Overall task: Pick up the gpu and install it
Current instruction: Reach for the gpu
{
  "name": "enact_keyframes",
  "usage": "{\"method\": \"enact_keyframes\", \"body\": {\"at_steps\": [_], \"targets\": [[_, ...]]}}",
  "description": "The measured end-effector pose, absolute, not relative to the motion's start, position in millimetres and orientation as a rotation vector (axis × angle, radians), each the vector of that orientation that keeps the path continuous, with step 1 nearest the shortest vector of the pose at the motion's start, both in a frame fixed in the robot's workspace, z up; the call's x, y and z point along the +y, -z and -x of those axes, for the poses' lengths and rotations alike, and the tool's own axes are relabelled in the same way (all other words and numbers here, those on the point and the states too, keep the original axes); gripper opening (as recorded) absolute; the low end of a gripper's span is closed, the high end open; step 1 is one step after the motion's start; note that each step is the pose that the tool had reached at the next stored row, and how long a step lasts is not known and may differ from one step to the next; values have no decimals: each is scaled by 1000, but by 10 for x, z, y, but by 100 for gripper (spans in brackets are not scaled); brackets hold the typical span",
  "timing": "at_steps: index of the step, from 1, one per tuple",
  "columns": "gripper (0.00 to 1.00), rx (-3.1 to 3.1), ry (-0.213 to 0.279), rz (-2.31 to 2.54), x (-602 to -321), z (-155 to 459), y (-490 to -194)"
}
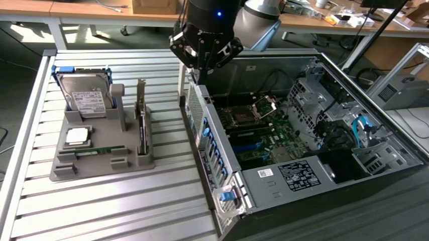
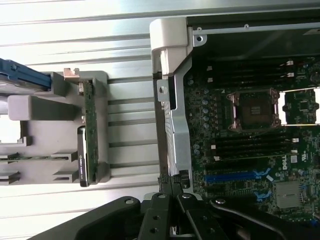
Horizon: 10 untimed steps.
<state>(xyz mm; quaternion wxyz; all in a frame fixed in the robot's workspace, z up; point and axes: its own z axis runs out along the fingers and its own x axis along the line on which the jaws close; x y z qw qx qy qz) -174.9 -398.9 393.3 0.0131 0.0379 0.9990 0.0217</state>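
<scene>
In the exterior view, the table (image 1: pixel 120 206) carries a holder (image 1: pixel 100 168) at nine o'clock and a computer case (image 1: pixel 268 183) at three o'clock, near each other but apart. In the holder, the hard drive (image 1: pixel 86 98) stands at the twelve o'clock end. A square chip (image 1: pixel 77 135) lies at six o'clock from the drive, and the memory stick (image 1: pixel 100 149) at six o'clock from the chip. The gpu (image 1: pixel 142 131) stands on edge in a slot along the holder's three o'clock side, its bracket (image 1: pixel 141 93) at the twelve o'clock end. The motherboard (image 1: pixel 264 143) lies inside the case. The tool (image 1: pixel 203 70) hangs over the case's far nine o'clock corner, at two o'clock from the gpu.
</scene>
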Motion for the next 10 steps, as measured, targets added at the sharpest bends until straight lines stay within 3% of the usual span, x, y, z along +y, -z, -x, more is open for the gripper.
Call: {"method": "enact_keyframes", "body": {"at_steps": [10], "targets": [[11, 3112, -68, -118, -3989, 1793, -3933]]}}
